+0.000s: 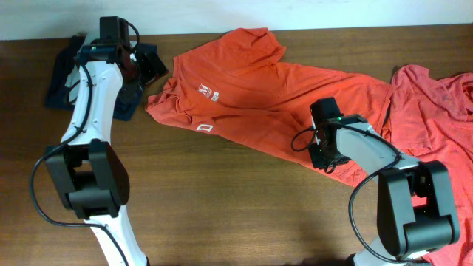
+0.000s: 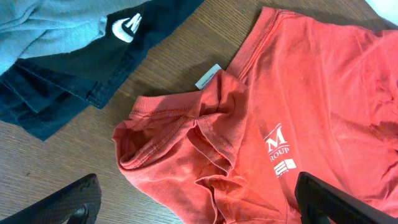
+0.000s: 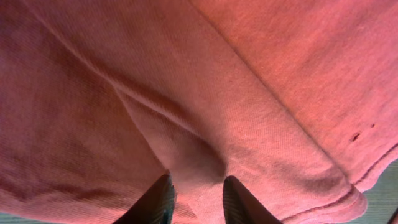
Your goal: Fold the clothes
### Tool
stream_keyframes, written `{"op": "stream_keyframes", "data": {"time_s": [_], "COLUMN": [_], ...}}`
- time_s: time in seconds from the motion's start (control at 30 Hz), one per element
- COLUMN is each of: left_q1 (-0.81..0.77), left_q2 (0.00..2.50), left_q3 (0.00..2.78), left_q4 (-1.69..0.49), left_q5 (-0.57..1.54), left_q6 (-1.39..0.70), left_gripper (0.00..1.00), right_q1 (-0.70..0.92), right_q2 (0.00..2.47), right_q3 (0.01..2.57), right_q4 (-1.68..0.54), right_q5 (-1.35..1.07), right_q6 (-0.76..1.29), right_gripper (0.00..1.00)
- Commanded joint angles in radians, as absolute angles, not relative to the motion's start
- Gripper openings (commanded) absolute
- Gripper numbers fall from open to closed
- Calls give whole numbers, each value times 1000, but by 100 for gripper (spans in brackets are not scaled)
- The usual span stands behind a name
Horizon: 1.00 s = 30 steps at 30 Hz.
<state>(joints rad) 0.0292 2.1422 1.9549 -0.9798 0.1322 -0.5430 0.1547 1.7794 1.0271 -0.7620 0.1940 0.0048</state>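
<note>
Left gripper (image 2: 199, 205) hung wide open; right gripper's (image 3: 197, 182) hold on the T-shirt's (image 1: 251, 89) near-right ridge looked unclear, so cloth might have slipped.

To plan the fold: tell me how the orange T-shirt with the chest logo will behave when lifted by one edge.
The orange T-shirt will probably hang limp: its sleeve lies crumpled in soft folds. It looks light, thin knit that ridges up by the right end effector. Pushed, it would likely bunch rather than slide whole.
</note>
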Motion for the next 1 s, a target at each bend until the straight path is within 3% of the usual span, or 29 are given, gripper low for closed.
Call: {"op": "stream_keyframes", "data": {"time_s": [0.0, 0.33, 0.5, 0.83, 0.97], "left_q1": [27, 27, 27, 27, 27], "left_q2": [2147, 2147, 2147, 2147, 2147], "left_q3": [1948, 1948, 1948, 1948, 1948], "left_q4": [-979, -979, -979, -979, -979], "left_q5": [142, 142, 142, 142, 142], "left_q6": [-549, -549, -549, -549, -549], "left_gripper": [99, 99, 99, 99, 99], "right_q1": [149, 149, 149, 149, 149], "right_q2": [1782, 1782, 1781, 1781, 1781], "right_q3": [1005, 953, 954, 965, 985], "right_q4": [-758, -695, -694, -709, -734], "right_q5": [191, 192, 192, 192, 196], "right_q6": [17, 17, 17, 16, 16], "right_gripper": [33, 32, 8, 8, 13]}}
